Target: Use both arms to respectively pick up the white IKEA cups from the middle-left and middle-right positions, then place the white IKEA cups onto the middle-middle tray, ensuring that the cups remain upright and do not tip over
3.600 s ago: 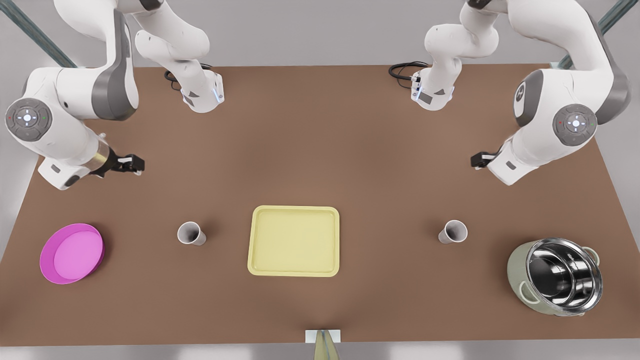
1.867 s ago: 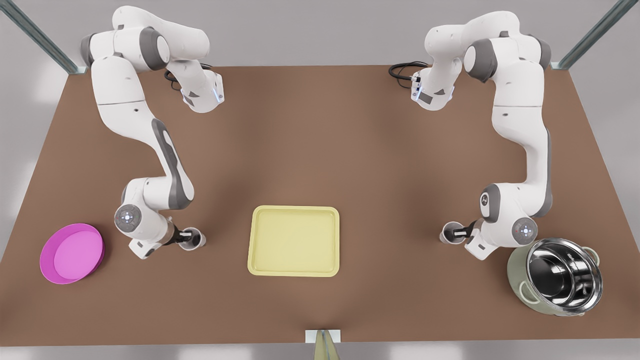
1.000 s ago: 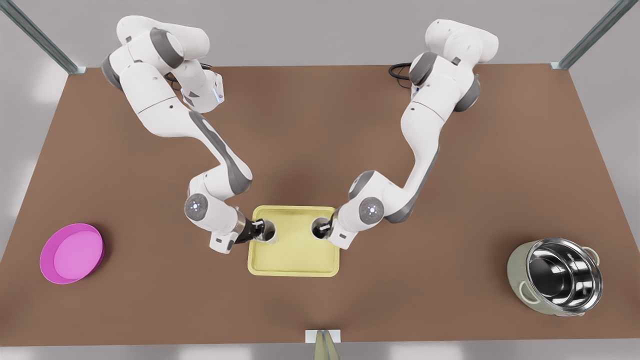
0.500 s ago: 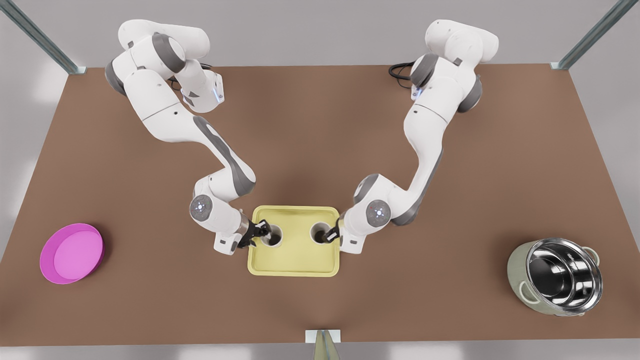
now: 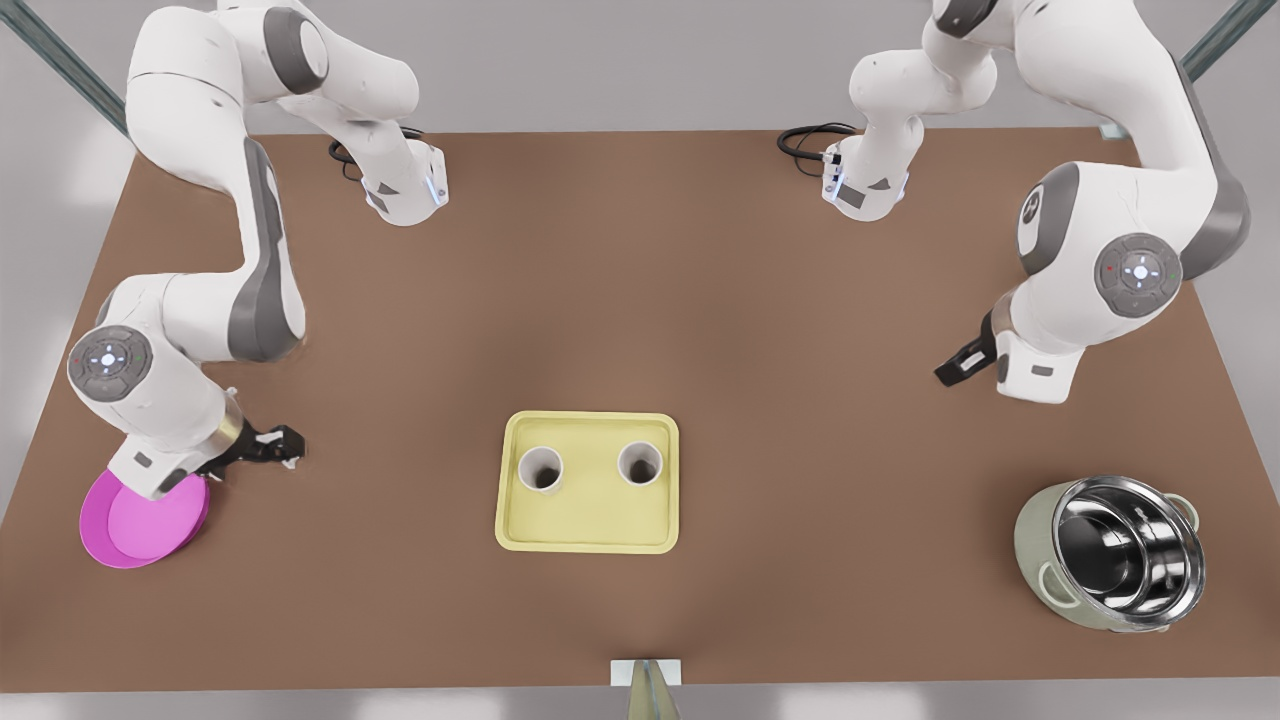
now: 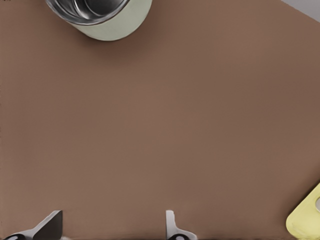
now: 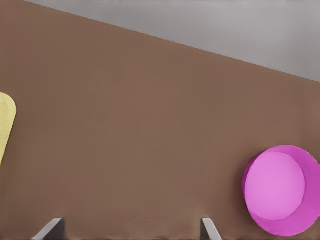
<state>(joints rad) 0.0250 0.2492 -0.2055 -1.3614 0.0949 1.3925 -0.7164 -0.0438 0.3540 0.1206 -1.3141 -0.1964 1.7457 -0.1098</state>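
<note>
Two white IKEA cups stand upright on the pale-yellow tray (image 5: pixel 590 515), side by side: one (image 5: pixel 541 469) toward the front view's left, the other (image 5: pixel 640 463) toward its right. Neither cup is touched by a gripper. My right gripper (image 5: pixel 284 446) hovers far off at the front view's left, beside the magenta dish, open and holding nothing; its fingers (image 6: pixel 50 226) stand apart over bare table. My left gripper (image 5: pixel 952 371) is raised at the front view's right, also open and holding nothing, with fingers (image 7: pixel 51 228) spread. A tray corner (image 6: pixel 306 221) shows in the left wrist view, and a tray edge (image 7: pixel 5 122) in the right wrist view.
A round magenta dish (image 5: pixel 140 525) (image 7: pixel 280 190) lies at the front view's left, partly under the right wrist. A large steel pot (image 5: pixel 1110 550) (image 6: pixel 100 15) stands at the right. Cables (image 5: pixel 805 140) lie near the arm bases at the back. Brown table surrounds the tray.
Both grippers have let go of the cups and pulled back from the tray, the right arm out to the front view's left, the left arm to its right. The cups stay upright on the tray.
</note>
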